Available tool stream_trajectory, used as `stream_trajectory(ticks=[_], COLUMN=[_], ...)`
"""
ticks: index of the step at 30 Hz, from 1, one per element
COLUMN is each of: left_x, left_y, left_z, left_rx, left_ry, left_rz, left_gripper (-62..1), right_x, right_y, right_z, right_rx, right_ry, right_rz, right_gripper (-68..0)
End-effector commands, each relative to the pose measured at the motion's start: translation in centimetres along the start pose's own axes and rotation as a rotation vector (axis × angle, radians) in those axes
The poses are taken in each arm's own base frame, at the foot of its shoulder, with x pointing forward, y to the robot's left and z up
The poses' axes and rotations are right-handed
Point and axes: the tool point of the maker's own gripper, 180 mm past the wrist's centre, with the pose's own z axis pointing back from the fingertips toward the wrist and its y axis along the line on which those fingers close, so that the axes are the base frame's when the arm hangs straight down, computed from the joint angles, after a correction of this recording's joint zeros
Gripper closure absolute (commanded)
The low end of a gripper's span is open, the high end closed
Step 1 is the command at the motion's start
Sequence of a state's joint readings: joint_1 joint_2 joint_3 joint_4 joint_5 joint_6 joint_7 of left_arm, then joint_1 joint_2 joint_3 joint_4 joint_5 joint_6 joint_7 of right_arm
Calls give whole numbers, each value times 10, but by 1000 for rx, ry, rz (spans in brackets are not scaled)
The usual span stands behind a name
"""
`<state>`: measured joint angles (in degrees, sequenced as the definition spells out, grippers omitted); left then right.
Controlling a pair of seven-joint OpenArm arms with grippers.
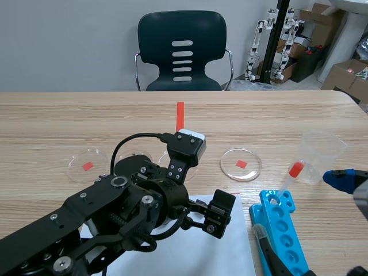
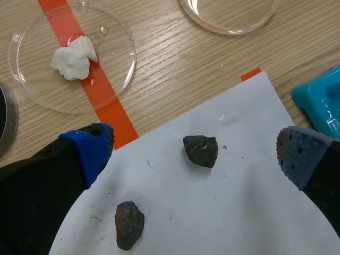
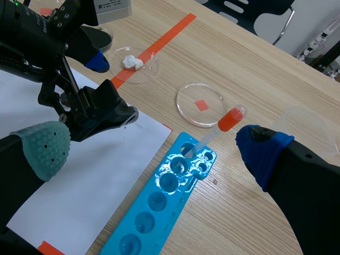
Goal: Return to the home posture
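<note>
**A:** What sat at the left of the scene view?

**B:** A clear petri dish [image 1: 87, 165] over a red square mark, at middle left. Below it the left arm [image 1: 86, 224] stretched from the lower left corner, low over the table [image 1: 57, 121]. Its left gripper [image 2: 196, 152] hung above a white paper sheet [image 1: 230, 253].

**A:** And its jaws?

**B:** Apart, holding nothing. In its wrist view a blackish stone [image 2: 201, 150] lay on the sheet between the fingers, and a brownish stone [image 2: 129, 224] lay nearer one finger. Ahead of that finger a second dish [image 2: 125, 58] held a white lump [image 2: 74, 57] and sat across an orange-red tape line.

**A:** Moving right?

**B:** A third dish [image 1: 241, 164] at centre right, then a blue well tray [image 1: 284, 230] at lower right. A red-bulbed pipette [image 1: 295, 169] leaned out of one of its wells. Near it, toward the upper right, stood a clear plastic cup [image 1: 321, 154].

**A:** The right gripper?

**B:** The right gripper [image 3: 154, 149] was at the far right edge, raised above the table, with its jaws wide apart and empty. In its own view the tray and pipette lay ahead, between its fingers. A dark chair [image 1: 182, 52] stood at upper centre.
</note>
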<state>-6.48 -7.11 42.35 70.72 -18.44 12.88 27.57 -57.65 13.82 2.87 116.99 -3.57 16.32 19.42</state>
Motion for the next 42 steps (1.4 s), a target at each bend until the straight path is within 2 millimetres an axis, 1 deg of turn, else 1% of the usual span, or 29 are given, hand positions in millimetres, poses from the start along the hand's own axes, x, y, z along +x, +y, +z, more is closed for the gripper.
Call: stream_trajectory(ticks=[1,17,21,26,30,32,36,39,42], left_x=[6,6,12,36,55,60,58,52,41], left_y=[-4,-5,-5,-15,-16,-13,-6,1,6], left_z=[0,0,3,22,45,57,80,93,109], left_rx=[-9,-15,-19,-65,-80,-82,-100,-121,-155], left_ry=[-20,-23,-50,-177,-279,-321,-387,-411,-411], left_rz=[3,-1,-2,-16,-38,-50,-79,-97,-108], left_gripper=[-623,-623,-623,-623,-623,-623,-623,-623,-623], right_x=[9,9,9,9,9,9,9,9,9], right_y=[-3,-3,-3,-3,-3,-3,-3,-3,-3], right_z=[-1,-1,-1,-1,-1,-1,-1,-1,-1], right_rx=[-5,-5,-5,-5,-5,-5,-5,-5,-5], right_ry=[-33,-33,-34,-34,-34,-34,-34,-34,-34], right_rz=[7,7,7,7,7,7,7,7,7], right_gripper=[-679,-679,-679,-679,-679,-679,-679,-679,-679])
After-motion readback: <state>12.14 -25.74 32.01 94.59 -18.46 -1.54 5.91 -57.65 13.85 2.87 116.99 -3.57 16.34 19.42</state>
